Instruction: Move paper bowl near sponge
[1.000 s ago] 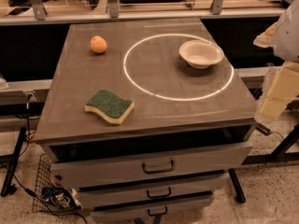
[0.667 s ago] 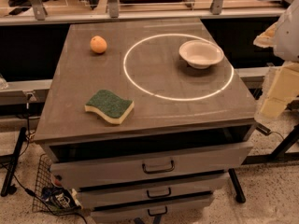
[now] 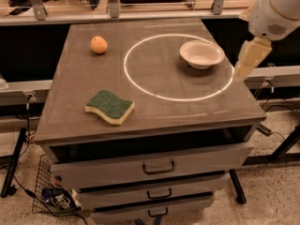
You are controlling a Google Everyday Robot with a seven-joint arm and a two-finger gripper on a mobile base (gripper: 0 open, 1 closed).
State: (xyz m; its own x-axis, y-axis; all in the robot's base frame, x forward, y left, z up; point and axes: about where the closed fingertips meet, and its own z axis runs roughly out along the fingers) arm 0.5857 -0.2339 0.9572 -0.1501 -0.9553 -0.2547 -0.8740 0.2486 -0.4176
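Since 1 second ago the gripper [image 3: 252, 59] has been brought up and inward from the right edge of the view. It is now held just off the right edge of the table [image 3: 187, 114], near the paper bowl [image 3: 201, 54] but apart from it. It is fully open, and nothing is seen to be held by it. The paper bowl, the sponge [image 3: 109, 107] and the orange fruit [image 3: 98, 44] have not been shifted. The bowl is found upright at the far right of the top, inside the white ring [image 3: 178, 99], while the sponge lies at the near left, well apart from it. The approach is therefore judged to be under way and the grasp not yet made. The grey top is carried on a cabinet of 3 drawers [image 3: 157, 165]. A wire basket [image 3: 49, 191] is seen on the speckled floor at the left, and a pale rail [image 3: 154, 14] is run behind the table.
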